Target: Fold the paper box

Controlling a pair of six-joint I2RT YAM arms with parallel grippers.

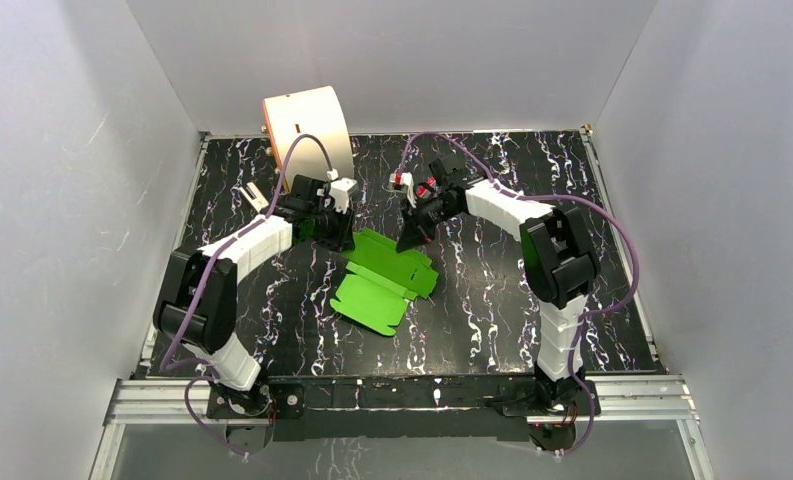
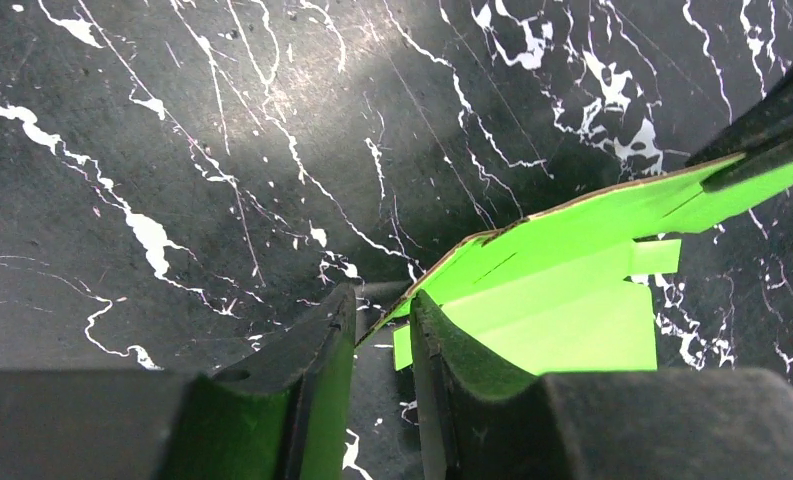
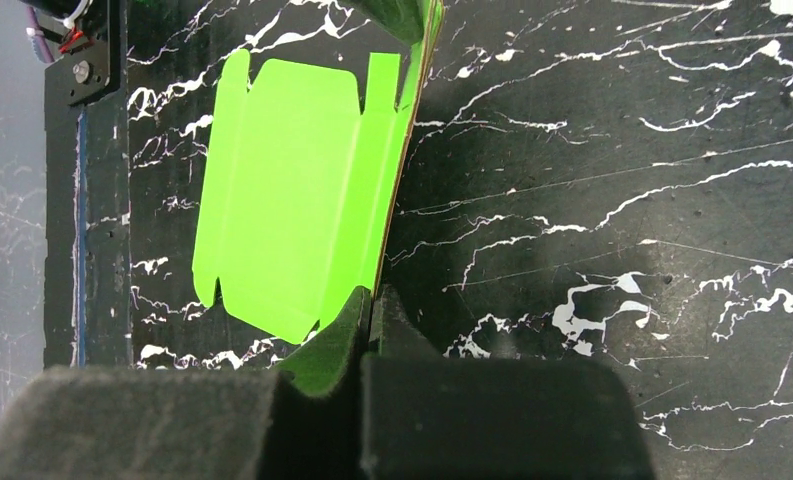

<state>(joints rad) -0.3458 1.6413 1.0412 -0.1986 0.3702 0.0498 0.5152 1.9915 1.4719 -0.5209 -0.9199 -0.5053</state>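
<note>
The paper box (image 1: 380,288) is a bright green creased sheet lying mid-table, with its far flap raised. My left gripper (image 1: 336,238) is at the flap's left end. In the left wrist view its fingers (image 2: 334,320) straddle the card edge (image 2: 442,262), and a gap still shows between them. My right gripper (image 1: 410,240) is near the middle of the flap's far edge. The right wrist view shows that gripper (image 3: 372,296) shut on the box's edge, with the green sheet (image 3: 292,220) spreading away to the left. The right gripper's dark finger (image 2: 772,130) shows on the flap in the left wrist view.
A large cream cylinder (image 1: 310,130) lies on its side at the back left, just behind the left arm. White walls enclose the black marbled table (image 1: 492,320) on three sides. A metal rail (image 1: 402,395) runs along the near edge.
</note>
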